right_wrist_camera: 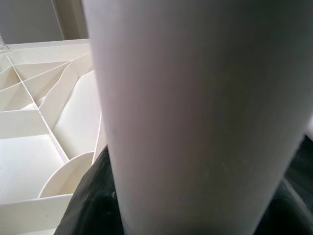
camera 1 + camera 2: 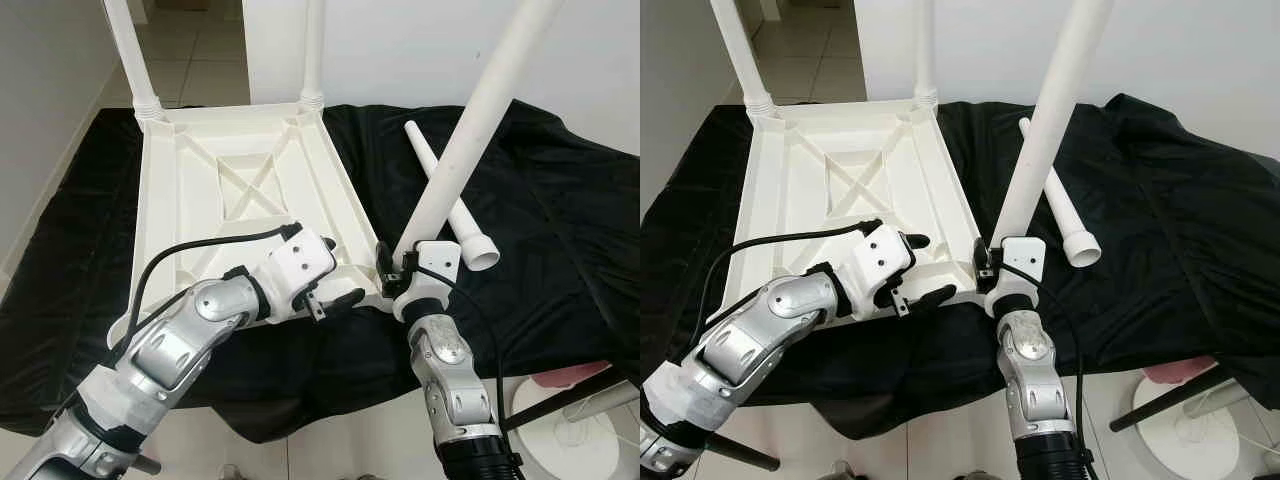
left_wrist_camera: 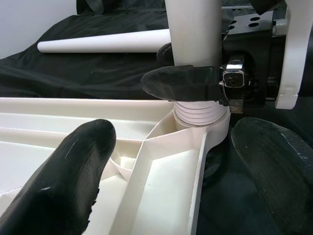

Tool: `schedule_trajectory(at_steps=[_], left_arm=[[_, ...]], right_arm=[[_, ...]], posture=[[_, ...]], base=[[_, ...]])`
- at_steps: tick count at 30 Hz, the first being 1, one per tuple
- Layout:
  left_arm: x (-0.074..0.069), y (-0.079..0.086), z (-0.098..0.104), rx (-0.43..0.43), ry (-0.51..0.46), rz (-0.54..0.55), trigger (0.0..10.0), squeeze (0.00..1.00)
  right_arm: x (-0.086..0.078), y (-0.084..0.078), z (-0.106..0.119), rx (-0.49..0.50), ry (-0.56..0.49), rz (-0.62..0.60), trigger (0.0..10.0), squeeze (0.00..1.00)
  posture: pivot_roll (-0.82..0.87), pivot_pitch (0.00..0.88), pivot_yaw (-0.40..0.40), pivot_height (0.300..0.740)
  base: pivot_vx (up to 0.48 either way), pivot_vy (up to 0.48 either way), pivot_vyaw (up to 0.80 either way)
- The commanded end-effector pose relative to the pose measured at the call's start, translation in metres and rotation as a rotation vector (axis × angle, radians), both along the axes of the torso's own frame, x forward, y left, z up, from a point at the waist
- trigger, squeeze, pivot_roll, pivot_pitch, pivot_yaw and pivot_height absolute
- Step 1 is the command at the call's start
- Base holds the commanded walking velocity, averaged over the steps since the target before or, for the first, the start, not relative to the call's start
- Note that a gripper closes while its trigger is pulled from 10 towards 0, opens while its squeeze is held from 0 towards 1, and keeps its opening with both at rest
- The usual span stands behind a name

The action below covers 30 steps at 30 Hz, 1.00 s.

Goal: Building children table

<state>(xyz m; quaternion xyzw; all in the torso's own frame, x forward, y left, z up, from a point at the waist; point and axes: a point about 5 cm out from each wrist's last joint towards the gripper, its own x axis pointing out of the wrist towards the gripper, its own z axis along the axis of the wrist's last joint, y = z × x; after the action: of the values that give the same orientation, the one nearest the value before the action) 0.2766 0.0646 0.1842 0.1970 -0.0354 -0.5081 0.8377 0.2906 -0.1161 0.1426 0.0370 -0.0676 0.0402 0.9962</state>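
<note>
- Left eye view showed a white plastic tabletop (image 2: 240, 190) lying upside down on a black cloth (image 2: 560, 220), its underside ribbed, with a cross brace in the middle
- Four white legs in all: two stood upright in the far corner sockets, the far-left leg (image 2: 128, 50) and the far-right leg (image 2: 313, 50); a third leg (image 2: 470, 130) leaned at the near right corner; a fourth, the loose leg (image 2: 452, 205), lay flat on the cloth just right of the tabletop, its wider open end toward the robot
- Each leg was a smooth round tube; ribbed rings showed at the base of the third leg (image 3: 198, 110) where it met the corner socket (image 3: 215, 132)
- No brand, label or writing could be read on any part
- Right gripper (image 2: 392, 268) was closed around the low end of the third leg, just above the socket, one black finger wrapped across the tube in the left wrist view
- Left gripper (image 2: 330, 285) rested at the near right edge of the tabletop, fingers spread wide, one finger (image 3: 73, 166) over the ribbed underside and the other finger (image 3: 274, 161) outside the rim, gripping nothing
</note>
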Motion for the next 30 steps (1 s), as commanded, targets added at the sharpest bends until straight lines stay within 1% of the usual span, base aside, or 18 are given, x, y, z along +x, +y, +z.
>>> schedule_trajectory(at_steps=[1, 2, 9, 12, 13, 14, 16, 17, 18, 20, 22, 23, 24, 25, 26, 27, 28, 30], left_arm=[[-0.006, -0.002, -0.002, 0.036, 0.043, -0.121, 10.0, 0.0], [-0.007, -0.002, -0.003, 0.036, 0.045, -0.121, 10.0, 0.0], [-0.007, -0.002, -0.003, 0.036, 0.048, -0.119, 10.0, 0.0], [-0.007, -0.002, -0.003, 0.035, 0.046, -0.118, 10.0, 0.0], [-0.007, -0.002, -0.003, 0.035, 0.045, -0.118, 10.0, 0.0], [-0.007, -0.002, -0.003, 0.034, 0.045, -0.117, 10.0, 0.0], [-0.007, -0.003, -0.003, 0.033, 0.044, -0.117, 10.0, 0.0], [-0.007, -0.003, -0.004, 0.031, 0.046, -0.116, 10.0, 0.0], [-0.007, -0.003, -0.004, 0.031, 0.046, -0.116, 10.0, 0.0], [-0.008, -0.004, -0.005, 0.031, 0.047, -0.117, 10.0, 0.0], [-0.008, -0.004, -0.005, 0.031, 0.047, -0.117, 10.0, 0.0], [-0.008, -0.004, -0.006, 0.032, 0.048, -0.117, 10.0, 0.0], [-0.008, -0.004, -0.006, 0.032, 0.048, -0.117, 10.0, 0.0], [-0.008, -0.004, -0.006, 0.032, 0.05, -0.118, 10.0, 0.0], [-0.009, -0.005, -0.007, 0.032, 0.052, -0.121, 10.0, 0.0], [-0.009, -0.005, -0.007, 0.032, 0.052, -0.121, 10.0, 0.0], [-0.01, -0.005, -0.008, 0.033, 0.054, -0.124, 10.0, 0.0], [-0.01, -0.006, -0.009, 0.04, 0.052, -0.127, 10.0, 0.0]], right_arm=[[-0.005, 0.008, -0.009, 0.032, 0.047, 0.014, 10.0, 0.47], [-0.006, 0.008, -0.008, 0.025, 0.04, 0.026, 10.0, 1.0], [-0.008, 0.004, -0.004, 0.005, 0.011, 0.08, 10.0, 1.0], [-0.008, -0.002, -0.005, -0.01, 0.008, 0.095, 10.0, 1.0], [-0.008, -0.003, -0.005, -0.017, 0.007, 0.105, 10.0, 0.67], [-0.008, -0.005, -0.005, -0.023, 0.006, 0.118, 10.0, 0.0], [-0.008, -0.008, -0.005, -0.031, 0.003, 0.126, 10.0, 0.0], [-0.007, -0.014, -0.004, -0.044, -0.008, 0.154, 10.0, 0.0], [-0.007, -0.014, -0.004, -0.044, -0.008, 0.154, 10.0, 0.0], [-0.004, -0.02, -0.002, -0.074, -0.024, 0.199, 10.0, 0.0], [-0.004, -0.02, -0.002, -0.074, -0.024, 0.199, 10.0, 0.0], [-0.002, -0.023, -0.001, -0.082, -0.03, 0.226, 10.0, 0.0], [-0.002, -0.023, -0.001, -0.082, -0.03, 0.226, 10.0, 0.0], [0.0, -0.026, 0.0, -0.097, -0.037, 0.252, 10.0, 0.0], [0.003, -0.028, 0.001, -0.122, -0.039, 0.305, 10.0, 0.0], [0.003, -0.028, 0.001, -0.122, -0.039, 0.305, 10.0, 0.0], [0.007, -0.029, 0.001, -0.146, -0.034, 0.369, 10.0, 0.0], [0.011, -0.03, -0.001, -0.189, -0.019, 0.446, 10.0, 0.0]], posture=[[-0.03, 0.089, -0.039, 0.74], [-0.03, 0.09, -0.041, 0.74], [-0.03, 0.092, -0.042, 0.74], [-0.03, 0.09, -0.042, 0.74], [-0.03, 0.09, -0.042, 0.74], [-0.03, 0.089, -0.042, 0.74], [-0.03, 0.087, -0.043, 0.74], [-0.03, 0.087, -0.041, 0.74], [-0.03, 0.087, -0.041, 0.74], [-0.03, 0.086, -0.04, 0.74], [-0.03, 0.086, -0.04, 0.74], [-0.04, 0.085, -0.039, 0.74], [-0.04, 0.085, -0.039, 0.74], [-0.04, 0.085, -0.038, 0.74], [-0.04, 0.082, -0.04, 0.74], [-0.04, 0.082, -0.04, 0.74], [-0.04, 0.082, -0.039, 0.74], [-0.04, 0.081, -0.041, 0.74]], base=[[0.0, 0.0, 0.0], [0.0, 0.0, 0.0], [0.0, 0.0, 0.0], [0.0, 0.0, 0.0], [0.0, 0.0, 0.0], [0.0, 0.0, 0.0], [0.0, 0.0, 0.0], [0.0, 0.0, 0.0], [0.0, 0.0, 0.0], [0.0, 0.0, 0.0], [0.0, 0.0, 0.0], [0.0, 0.0, 0.0], [0.0, 0.0, 0.0], [0.0, 0.0, 0.0], [0.0, 0.0, 0.0], [0.0, 0.0, 0.0], [0.0, 0.0, 0.0], [0.0, 0.0, 0.0]])
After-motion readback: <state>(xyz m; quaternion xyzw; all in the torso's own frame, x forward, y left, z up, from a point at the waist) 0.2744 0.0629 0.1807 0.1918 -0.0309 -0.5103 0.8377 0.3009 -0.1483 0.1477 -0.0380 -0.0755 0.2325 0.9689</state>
